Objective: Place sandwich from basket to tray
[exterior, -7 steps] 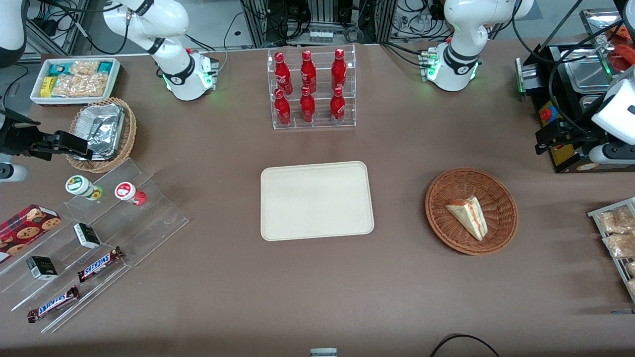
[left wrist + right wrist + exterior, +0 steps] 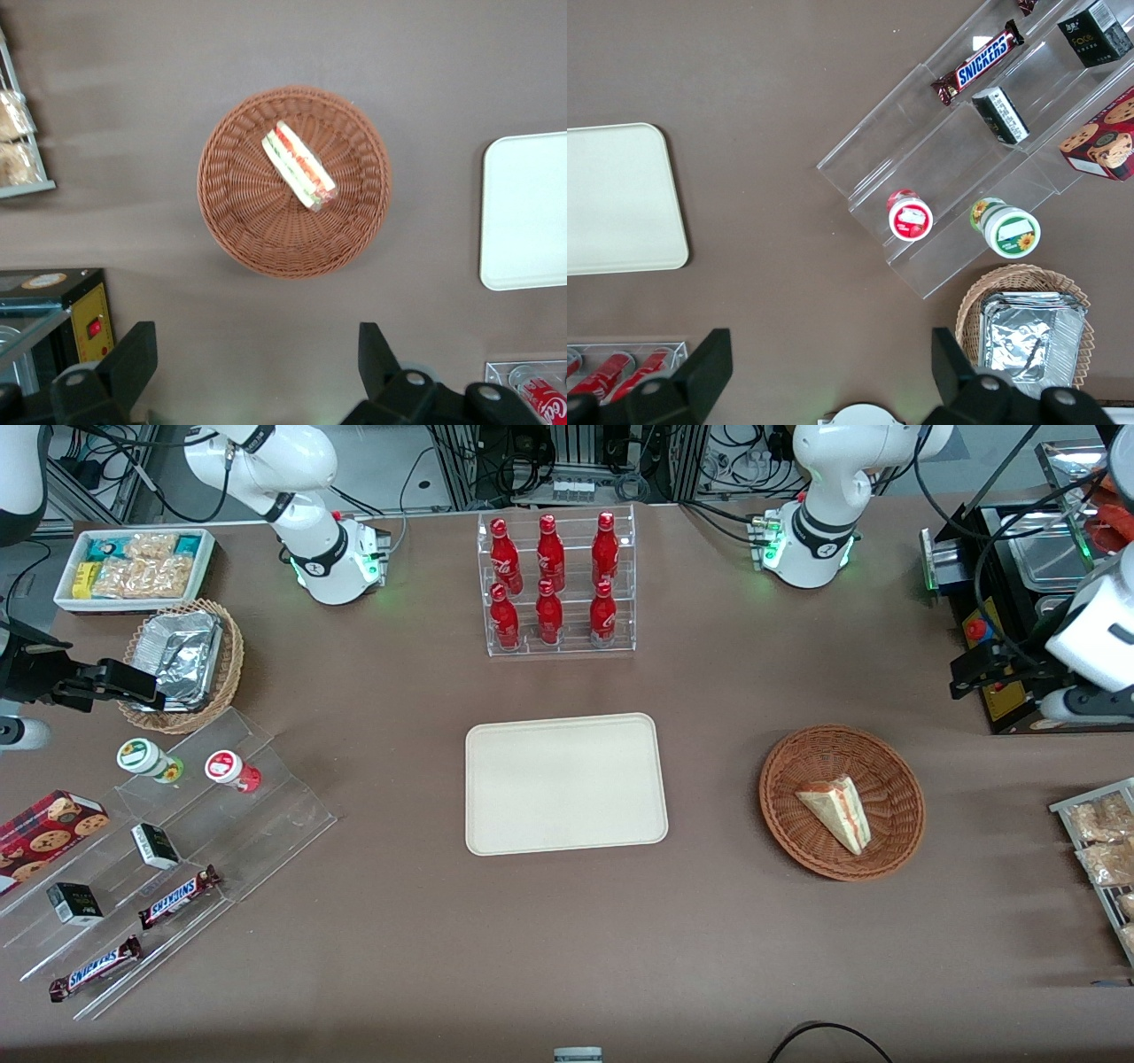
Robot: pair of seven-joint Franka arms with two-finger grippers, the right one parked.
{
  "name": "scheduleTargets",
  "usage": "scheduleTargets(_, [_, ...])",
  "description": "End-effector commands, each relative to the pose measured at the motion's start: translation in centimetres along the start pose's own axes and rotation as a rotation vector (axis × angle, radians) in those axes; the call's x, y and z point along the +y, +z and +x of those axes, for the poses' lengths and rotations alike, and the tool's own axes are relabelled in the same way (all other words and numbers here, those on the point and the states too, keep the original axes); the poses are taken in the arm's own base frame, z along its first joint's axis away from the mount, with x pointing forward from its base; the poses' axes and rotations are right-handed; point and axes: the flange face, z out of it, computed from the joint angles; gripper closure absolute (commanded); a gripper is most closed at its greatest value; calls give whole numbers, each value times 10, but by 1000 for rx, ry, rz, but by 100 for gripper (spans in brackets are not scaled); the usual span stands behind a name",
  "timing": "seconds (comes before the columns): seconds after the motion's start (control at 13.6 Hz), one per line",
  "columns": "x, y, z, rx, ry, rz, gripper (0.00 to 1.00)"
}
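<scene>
Lying in the basket (image 2: 842, 802) on the brown counter (image 2: 567, 939), the sandwich (image 2: 835, 811) shows its red and green filling edge. The empty tray (image 2: 565, 783) sits beside the basket, apart from it, toward the parked arm's end. The gripper (image 2: 257, 376) hangs high above the counter near the basket, jaws wide apart, holding nothing.

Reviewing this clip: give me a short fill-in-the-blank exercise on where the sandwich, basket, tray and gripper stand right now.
1. The sandwich lies in the ____.
2. The tray holds ____ items.
3. The gripper hangs with its fingers ____, high above the table, clear of the basket.
4. The rack farther from the front camera than the tray holds six red ____.

Missing words: basket; no; open; bottles
</scene>
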Motion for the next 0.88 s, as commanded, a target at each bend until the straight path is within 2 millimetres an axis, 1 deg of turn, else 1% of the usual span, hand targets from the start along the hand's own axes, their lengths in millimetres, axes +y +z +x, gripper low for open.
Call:
scheduleTargets(0.0, [0, 54, 10, 8, -55, 16, 0])
scheduleTargets(0.15, [-2, 99, 13, 36, -97, 12, 0])
scheduleTargets(0.29, [-1, 136, 14, 75, -166, 5, 0])
scheduleTargets(0.37, [2, 154, 13, 92, -212, -1, 0])
scheduleTargets(0.59, [11, 191, 11, 140, -366, -25, 0])
scheduleTargets(0.66, [17, 203, 8, 158, -426, -36, 0])
scheduleTargets(0.73, [28, 213, 6, 191, -466, -53, 0])
scheduleTargets(0.81, [29, 225, 7, 202, -496, -61, 0])
